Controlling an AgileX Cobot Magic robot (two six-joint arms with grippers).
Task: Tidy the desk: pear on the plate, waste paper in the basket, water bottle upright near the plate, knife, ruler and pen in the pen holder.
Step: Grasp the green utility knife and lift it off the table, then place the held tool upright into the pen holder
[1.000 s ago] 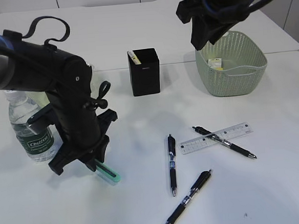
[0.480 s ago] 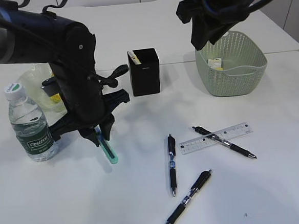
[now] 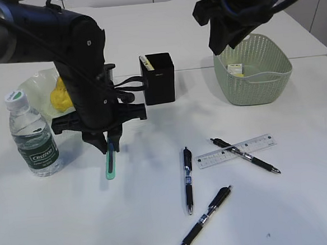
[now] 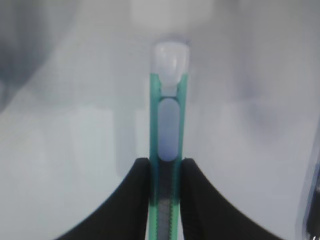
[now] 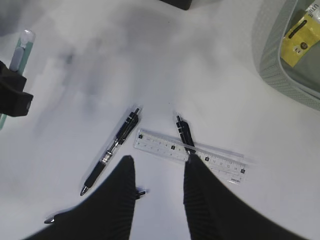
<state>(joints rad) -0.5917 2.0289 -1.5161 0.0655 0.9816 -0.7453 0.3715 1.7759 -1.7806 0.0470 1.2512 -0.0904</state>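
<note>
Left gripper (image 3: 110,142) jaws clamp the green knife (image 3: 110,164) left of the pen holder (image 3: 158,78), right jaws gaping empty; the end-held, dangling knife could catch its rim.

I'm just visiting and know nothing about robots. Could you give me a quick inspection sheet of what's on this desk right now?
Surface: white desk, bare in front.
Job's things: pear on the plate; water bottle upright beside it; waste paper in the basket; ruler flat, one pen lying across it; two more pens loose; pen holder with something pale in it.
Clutter: nothing seen.
Grippers: left gripper shut on a green knife, lifted off the desk; right gripper open, empty, high above the ruler.
Cables: black loops on both arms.
Surroundings: second white table behind.
</note>
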